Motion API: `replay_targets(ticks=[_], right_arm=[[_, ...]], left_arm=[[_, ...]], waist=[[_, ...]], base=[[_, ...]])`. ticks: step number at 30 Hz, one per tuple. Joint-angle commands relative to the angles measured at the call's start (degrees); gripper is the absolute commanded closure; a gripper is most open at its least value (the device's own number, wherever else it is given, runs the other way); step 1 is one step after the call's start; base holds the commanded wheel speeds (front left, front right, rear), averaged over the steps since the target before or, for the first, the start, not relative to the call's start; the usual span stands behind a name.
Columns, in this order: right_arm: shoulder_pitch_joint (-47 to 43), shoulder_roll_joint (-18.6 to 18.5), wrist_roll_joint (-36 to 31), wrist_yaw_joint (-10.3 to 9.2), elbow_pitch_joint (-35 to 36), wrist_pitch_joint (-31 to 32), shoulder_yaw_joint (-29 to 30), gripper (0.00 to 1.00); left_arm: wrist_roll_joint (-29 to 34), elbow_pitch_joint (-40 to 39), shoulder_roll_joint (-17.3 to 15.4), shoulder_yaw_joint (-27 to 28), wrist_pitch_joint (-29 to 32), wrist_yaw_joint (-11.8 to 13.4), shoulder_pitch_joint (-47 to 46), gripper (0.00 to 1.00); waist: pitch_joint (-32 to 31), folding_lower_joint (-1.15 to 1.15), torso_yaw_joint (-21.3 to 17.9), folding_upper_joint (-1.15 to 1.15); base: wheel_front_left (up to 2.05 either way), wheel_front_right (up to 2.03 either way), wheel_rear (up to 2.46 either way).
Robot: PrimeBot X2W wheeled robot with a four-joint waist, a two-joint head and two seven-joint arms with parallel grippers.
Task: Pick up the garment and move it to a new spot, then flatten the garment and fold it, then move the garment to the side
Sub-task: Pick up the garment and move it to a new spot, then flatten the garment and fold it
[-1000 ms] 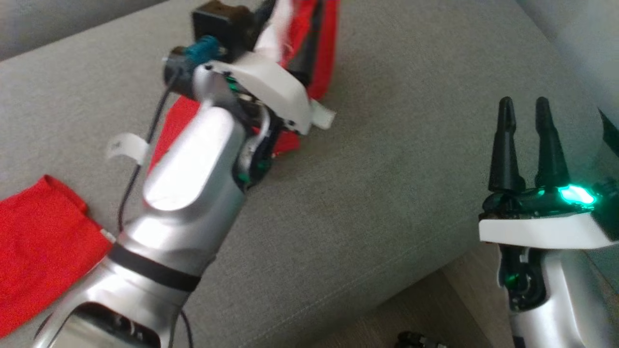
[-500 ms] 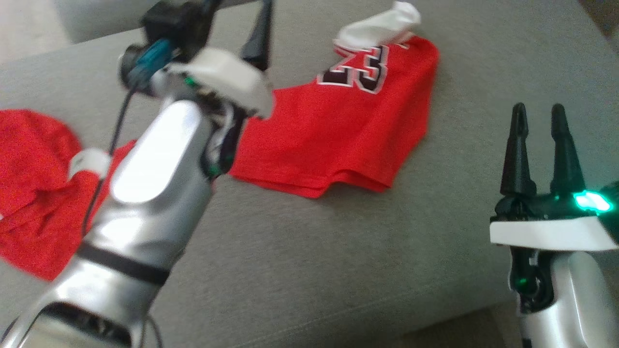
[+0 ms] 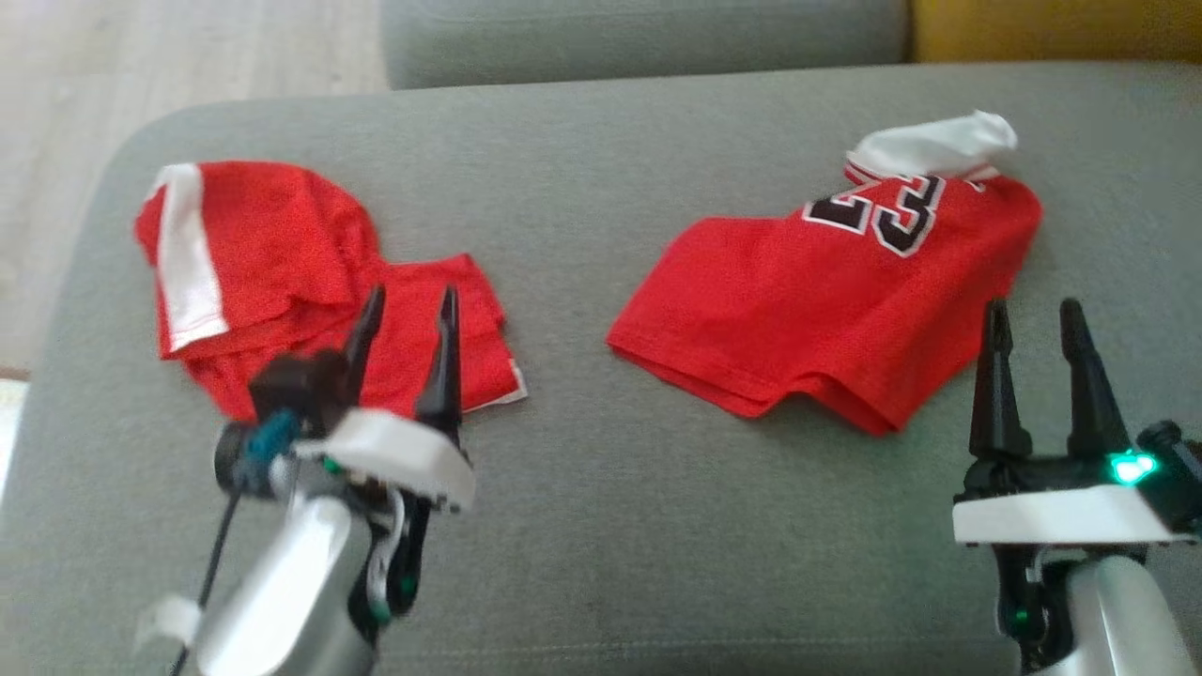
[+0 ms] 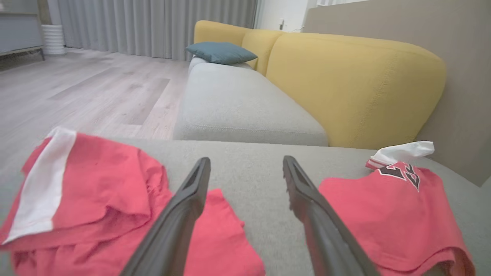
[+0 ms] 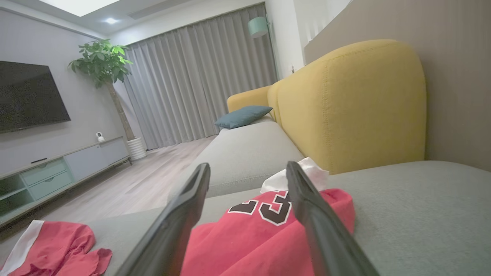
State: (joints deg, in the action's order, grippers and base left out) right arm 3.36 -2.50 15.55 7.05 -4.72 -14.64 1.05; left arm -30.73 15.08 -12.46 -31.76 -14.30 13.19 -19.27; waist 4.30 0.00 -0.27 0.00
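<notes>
**Two open grippers over two red garments on a grey sofa**

At the far left, a pale wooden floor [image 3: 141, 56] borders the broad grey fabric sofa seat [image 3: 582, 507]. On the left part of that seat lies a crumpled red mesh garment with a white side stripe [image 3: 282, 235], bunched in loose folds.

The left gripper [image 3: 411, 300] stands over the near edge of this crumpled piece. Its two long dark fingers are spread wide apart and nothing is between them. In the left wrist view one finger crosses the garment's near fold and the other crosses bare grey cushion. Whether either tip touches the cloth cannot be told.

A strip of bare seat separates the two garments. To its right lies the folded red jersey [image 3: 826, 310], flat on the cushion with its layered edges towards the robot. A black number 23 with white outline [image 3: 883, 211] shows near its far end, and a bunched piece of white cloth [image 3: 934, 145] sticks out beyond that.

The right gripper [image 3: 1033, 314] is at the jersey's near right corner, fingers likewise fully apart and holding nothing. In the right wrist view the number shows between them.

Behind the seat stand a mustard-yellow upholstered backrest [image 4: 360, 88] and a teal cushion [image 4: 220, 52].
</notes>
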Motion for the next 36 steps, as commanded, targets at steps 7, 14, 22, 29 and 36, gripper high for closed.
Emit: replay_targets(ticks=[7,14,22,29,36], right_arm=[[1.02,-0.38,-0.40,0.44,-0.67,-0.36,-0.88,0.00],[1.66,-0.38,-0.49,0.44,-7.22,0.71,-3.07,0.00],[7.45,-0.38,4.13,0.44,-19.35,5.47,-5.44,0.00],[13.49,-0.38,1.48,0.44,-29.72,5.31,-3.47,0.00],[18.45,-0.38,0.49,0.44,-37.87,4.33,-2.65,1.00]], left_arm=[[3.09,-5.59,1.47,4.51,-0.69,-0.73,2.53,0.00],[4.44,-5.59,2.46,5.19,-0.69,-2.08,2.77,0.00],[5.71,-4.54,3.85,5.62,-0.70,-3.53,2.92,0.00],[7.16,-4.13,5.42,6.86,-0.70,-4.83,2.20,0.00],[8.20,-3.60,6.59,8.33,-0.70,-5.85,0.94,0.00]], waist=[[-1.08,0.00,3.14,0.00],[-0.25,0.00,3.85,0.00],[2.80,0.00,5.53,0.00],[6.49,0.00,7.10,0.00],[8.07,0.00,7.49,0.00]], base=[[0.00,0.00,0.00],[0.00,0.00,0.00],[0.00,0.00,0.00],[0.00,0.00,0.00],[0.00,0.00,0.00]])
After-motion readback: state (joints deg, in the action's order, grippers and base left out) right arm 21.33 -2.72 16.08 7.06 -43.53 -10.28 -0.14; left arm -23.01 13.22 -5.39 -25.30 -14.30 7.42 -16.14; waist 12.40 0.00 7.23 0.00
